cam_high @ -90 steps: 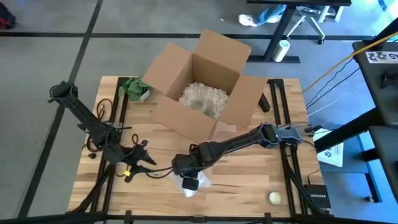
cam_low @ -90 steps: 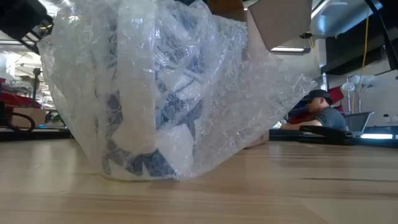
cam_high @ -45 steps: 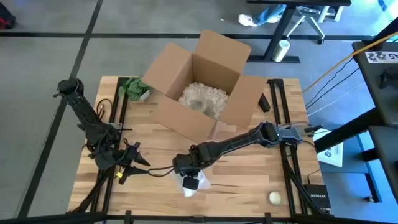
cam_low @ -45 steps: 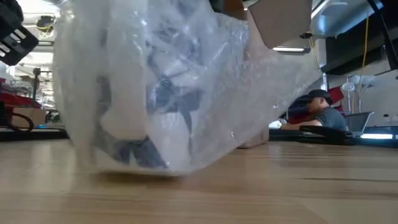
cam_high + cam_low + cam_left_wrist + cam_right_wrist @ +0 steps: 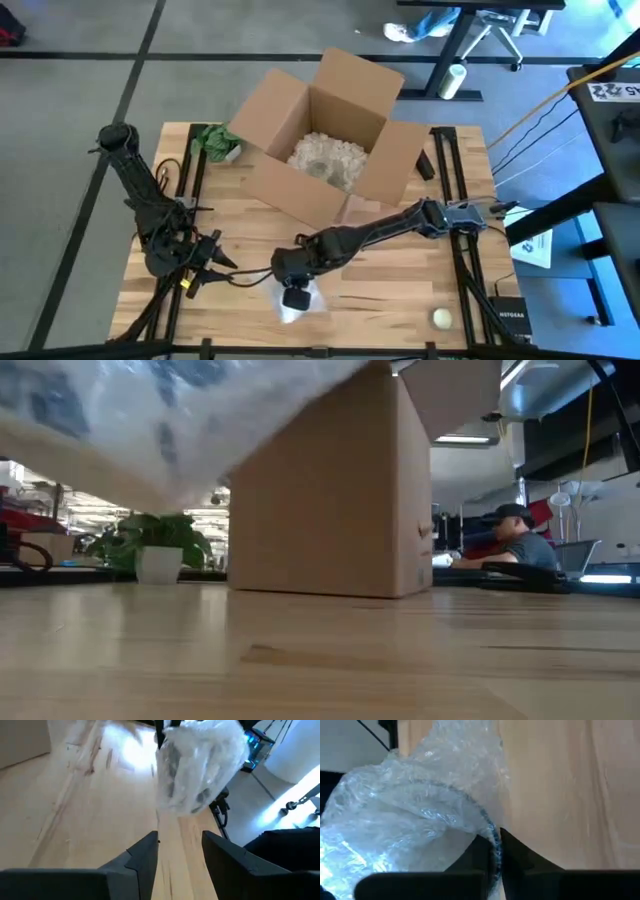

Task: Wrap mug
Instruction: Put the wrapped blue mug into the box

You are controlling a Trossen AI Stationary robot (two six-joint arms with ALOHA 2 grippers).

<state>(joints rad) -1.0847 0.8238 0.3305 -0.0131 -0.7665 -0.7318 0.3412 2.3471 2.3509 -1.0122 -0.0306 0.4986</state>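
The mug shows as a white and dark-blue shape inside a bundle of clear bubble wrap [image 5: 296, 304], near the table's front middle. My right gripper [image 5: 495, 856] is shut on it. The low view shows the bundle [image 5: 150, 410] hanging above the tabletop, with nothing under it. My left gripper [image 5: 180, 851] stands open to the bundle's left, low over the wood, with nothing between its fingers; the wrapped mug [image 5: 200, 765] hangs ahead of it. In the high view my left gripper [image 5: 214, 263] is near the table's left front. My right gripper pinches the mug's rim [image 5: 492, 837], with bubble wrap over it, between its two fingers. The fingers come from the table's right, slanting down. The bundle is lifted clear of the table, and loose wrap hangs around it.
An open cardboard box [image 5: 325, 130] with pale packing fill stands at the far middle. A small potted plant [image 5: 215, 142] sits at the far left. A pale ball [image 5: 441, 317] lies at the near right. A person [image 5: 515, 535] sits beyond the table.
My right gripper has lifted the wrapped mug off the table; it stood on the wood a second ago and now hangs clear, shifted slightly toward the left edge. My left gripper has drawn back toward the table's left edge, away from the bundle.
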